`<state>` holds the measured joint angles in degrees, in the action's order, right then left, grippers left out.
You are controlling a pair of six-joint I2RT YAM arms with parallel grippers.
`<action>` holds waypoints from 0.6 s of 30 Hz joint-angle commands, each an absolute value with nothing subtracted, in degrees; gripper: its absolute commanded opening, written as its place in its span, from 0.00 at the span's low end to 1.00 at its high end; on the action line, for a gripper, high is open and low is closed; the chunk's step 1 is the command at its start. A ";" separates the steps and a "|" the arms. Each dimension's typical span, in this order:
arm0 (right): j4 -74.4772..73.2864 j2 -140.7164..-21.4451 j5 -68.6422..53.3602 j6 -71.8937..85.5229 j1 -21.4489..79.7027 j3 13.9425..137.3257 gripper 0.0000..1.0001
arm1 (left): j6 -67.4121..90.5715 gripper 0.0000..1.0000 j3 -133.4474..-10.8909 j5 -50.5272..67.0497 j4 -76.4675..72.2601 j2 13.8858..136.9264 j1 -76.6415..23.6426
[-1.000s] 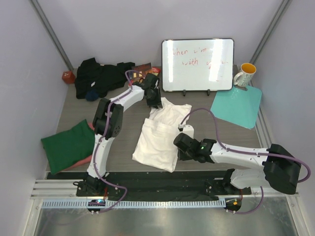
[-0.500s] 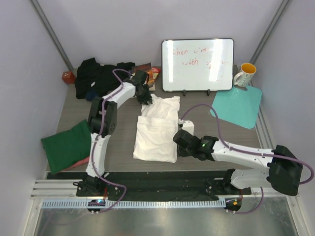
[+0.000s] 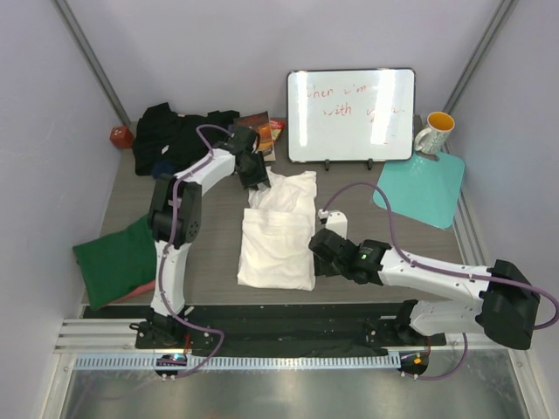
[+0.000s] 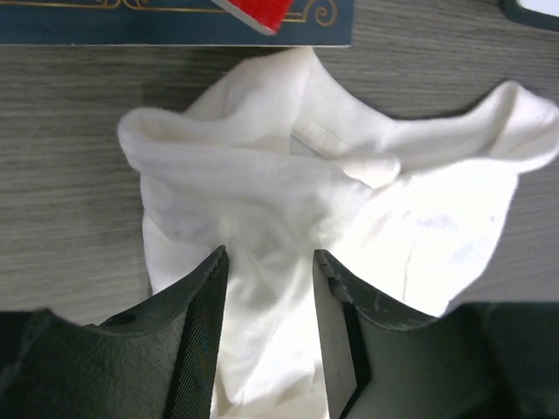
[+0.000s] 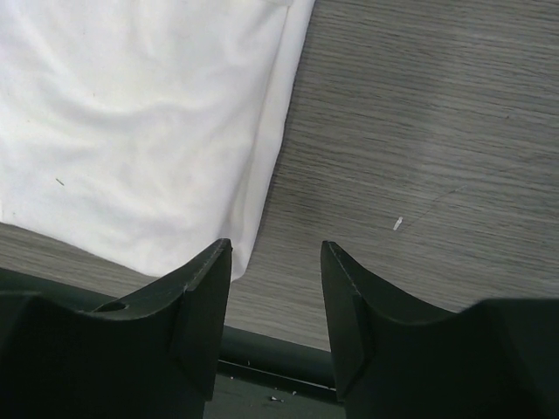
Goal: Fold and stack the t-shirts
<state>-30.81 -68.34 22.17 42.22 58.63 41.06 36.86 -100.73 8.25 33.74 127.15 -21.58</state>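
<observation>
White t-shirt (image 3: 276, 240) lies beneath the left tool (image 4: 269, 256) and beside the right tool (image 5: 275, 249), both with jaws apart.

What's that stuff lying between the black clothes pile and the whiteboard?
Glossy books, at least one dark cover and one red-orange, lie there. The top camera shows them best.

- whiteboard (image 3: 351, 115), beyond & to the right of left claw (image 3: 258, 179): red handwriting, 2 lines. Top line approx. "when I'm…", 2nd "with y…". Rest lost in glare.
- book (image 4: 175, 22), just ahead of left claw: gold ornament line on blue cover, no legible txt.
- shirt (image 5: 131, 113), ahead-left of right claw (image 5: 275, 253): one tiny dark speck, not readable as txt.
</observation>
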 commanded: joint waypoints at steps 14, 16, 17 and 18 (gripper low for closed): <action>-29.28 -62.93 23.81 44.56 58.45 36.74 0.66 | 35.95 0.46 -82.24 9.58 35.08 98.22 -19.07; -28.31 -62.41 23.82 43.34 58.36 35.60 0.68 | 37.17 0.46 -76.67 10.36 32.89 94.24 -19.07; -27.26 -62.23 23.91 42.81 58.36 35.33 0.68 | 37.53 0.48 -71.68 10.98 32.18 92.04 -19.07; -26.38 -61.79 23.82 42.28 58.36 34.81 0.68 | 38.14 0.49 -69.28 11.51 31.47 88.54 -19.07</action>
